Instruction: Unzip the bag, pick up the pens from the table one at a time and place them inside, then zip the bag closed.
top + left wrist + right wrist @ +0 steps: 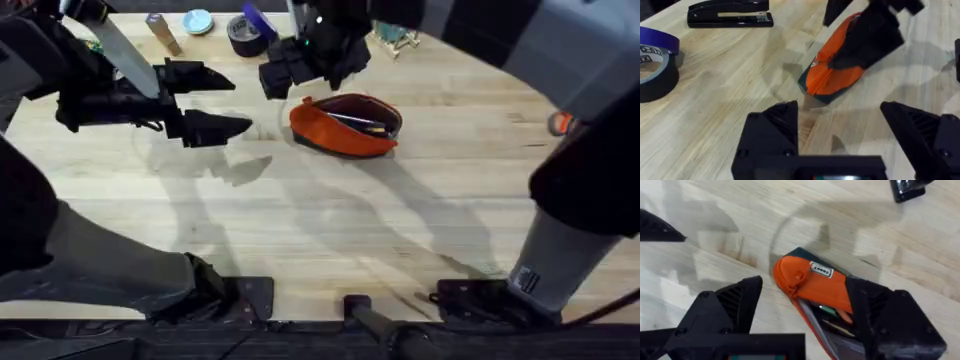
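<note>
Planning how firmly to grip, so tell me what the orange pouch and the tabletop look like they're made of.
The bag looks like soft matte woven fabric: it sags and carries a sewn label. The table looks like pale wood planks, with visible grain, seams and a slight sheen.

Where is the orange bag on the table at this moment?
In the overhead view the orange bag lies unzipped on the far middle of the table, directly under the right claw, with the open left claw to its left.
</note>
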